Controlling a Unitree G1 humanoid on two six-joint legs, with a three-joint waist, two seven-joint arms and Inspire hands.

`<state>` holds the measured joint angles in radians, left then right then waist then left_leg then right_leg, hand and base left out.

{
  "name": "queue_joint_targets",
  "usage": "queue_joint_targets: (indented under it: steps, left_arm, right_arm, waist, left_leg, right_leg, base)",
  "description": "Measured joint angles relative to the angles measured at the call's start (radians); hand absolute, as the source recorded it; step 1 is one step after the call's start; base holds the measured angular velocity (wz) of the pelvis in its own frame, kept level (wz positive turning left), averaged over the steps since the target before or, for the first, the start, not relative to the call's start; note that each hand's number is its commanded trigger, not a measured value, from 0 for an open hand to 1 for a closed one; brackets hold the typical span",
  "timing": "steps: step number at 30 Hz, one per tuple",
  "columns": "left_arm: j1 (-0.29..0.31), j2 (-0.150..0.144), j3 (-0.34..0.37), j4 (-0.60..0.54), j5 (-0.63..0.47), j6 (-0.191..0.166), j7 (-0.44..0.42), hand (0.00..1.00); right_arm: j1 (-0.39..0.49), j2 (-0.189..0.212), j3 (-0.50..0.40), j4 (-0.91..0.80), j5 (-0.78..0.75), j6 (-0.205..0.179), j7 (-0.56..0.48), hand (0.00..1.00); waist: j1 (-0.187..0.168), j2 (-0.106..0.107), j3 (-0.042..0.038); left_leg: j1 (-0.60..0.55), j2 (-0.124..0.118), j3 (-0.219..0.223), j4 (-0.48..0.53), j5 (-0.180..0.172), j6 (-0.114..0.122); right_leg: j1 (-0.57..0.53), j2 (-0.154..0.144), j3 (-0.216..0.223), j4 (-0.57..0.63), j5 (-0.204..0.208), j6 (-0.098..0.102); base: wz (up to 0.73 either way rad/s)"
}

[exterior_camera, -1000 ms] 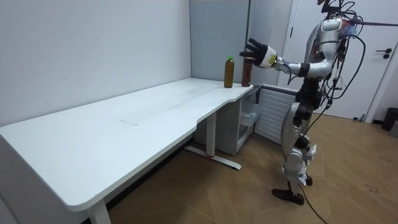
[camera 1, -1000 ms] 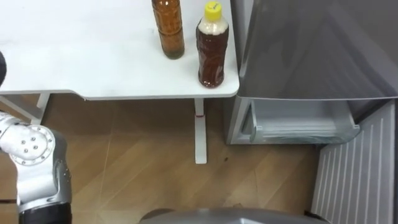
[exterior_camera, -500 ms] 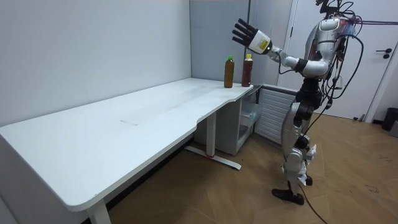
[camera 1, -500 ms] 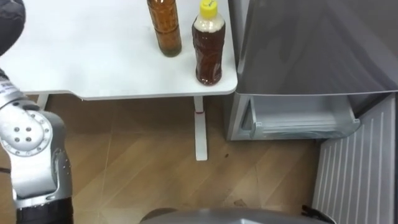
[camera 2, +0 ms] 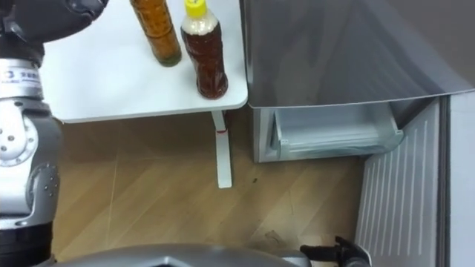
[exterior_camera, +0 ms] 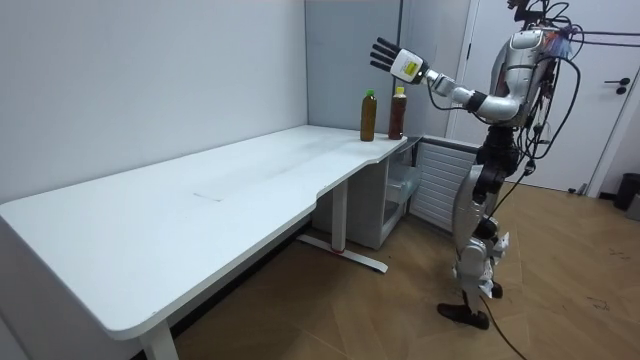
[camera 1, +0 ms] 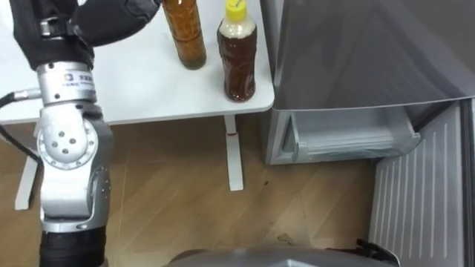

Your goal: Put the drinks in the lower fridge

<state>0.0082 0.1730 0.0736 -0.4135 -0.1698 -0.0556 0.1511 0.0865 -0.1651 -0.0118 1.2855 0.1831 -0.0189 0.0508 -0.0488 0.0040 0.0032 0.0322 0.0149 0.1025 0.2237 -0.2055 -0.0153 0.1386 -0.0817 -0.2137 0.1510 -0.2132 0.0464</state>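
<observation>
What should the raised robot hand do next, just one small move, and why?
Probably lower the left robot hand toward the green-capped brown drink bottle, the farther one. The hand hovers open above the corner of the white table, both that bottle and the yellow-capped brown bottle stand untouched, and the grey fridge's lower compartment is open beside them.

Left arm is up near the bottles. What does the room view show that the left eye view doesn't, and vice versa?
Room view: the robot standing at the long white table's end, left robot hand raised with fingers spread, touching nothing. Left eye view: a look down into the grey fridge's open lower compartment and its open door. Both: the green-capped brown bottle and yellow-capped brown bottle upright at the table corner.
</observation>
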Motion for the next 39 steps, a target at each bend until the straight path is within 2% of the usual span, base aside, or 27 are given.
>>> queue_joint_targets:
  steps: [4,10,18,25,30,39]
  left_arm:
    - [-0.014,-0.006,-0.003,0.0,-0.037,0.027,-0.086,0.0]
    - [-0.013,-0.006,-0.006,0.0,-0.11,0.056,-0.164,0.0]
    - [-0.013,-0.005,-0.046,0.003,-0.154,0.071,-0.203,0.0]
    - [-0.013,-0.005,-0.071,0.006,-0.154,0.088,-0.249,0.0]
    - [-0.001,-0.005,-0.078,0.011,-0.154,0.102,-0.271,0.0]
    - [0.006,-0.004,-0.079,0.12,-0.154,0.111,-0.286,0.0]
  right_arm:
    - [0.004,0.0,0.001,0.001,0.011,0.006,0.005,0.0]
    - [0.004,0.001,0.002,-0.005,0.017,0.015,-0.005,0.0]
    - [0.004,0.0,0.012,-0.014,0.022,0.02,-0.005,0.0]
    - [0.004,-0.001,0.022,-0.02,0.043,0.02,-0.007,0.0]
    - [0.006,-0.003,0.02,-0.027,0.041,0.021,-0.006,0.0]
    - [0.013,-0.007,0.02,-0.037,0.038,0.022,-0.006,0.0]
  waist:
    - [-0.004,0.0,-0.0001]
    - [-0.007,0.001,0.0001]
    - [-0.022,0.003,0.0008]
    - [-0.029,0.009,0.0016]
    - [-0.03,0.012,0.0023]
    - [-0.029,0.014,0.0034]
  left_leg:
    - [0.001,0.001,0.005,0.003,0.0,0.0]
    - [0.002,0.001,0.005,0.005,0.0,0.0]
    - [0.006,0.005,0.01,0.0,0.0,0.0]
    - [0.005,0.01,0.033,-0.002,0.0,-0.001]
    - [0.005,0.011,0.032,-0.004,0.0,-0.001]
    - [0.012,0.01,0.033,-0.002,0.0,-0.001]
  right_leg:
    - [0.0,0.0,0.004,0.001,0.0,0.0]
    - [0.001,0.0,0.011,0.002,0.0,0.0]
    - [0.002,0.004,0.022,0.005,0.002,-0.002]
    - [-0.006,0.009,0.048,0.005,0.003,-0.005]
    - [-0.014,0.009,0.05,0.004,0.003,-0.005]
    - [-0.007,0.009,0.047,0.004,0.004,-0.005]
  base:
    - [-0.03]
    - [0.0]
    - [-0.01]
    - [-0.1]
    - [-0.01]
    - [0.0]
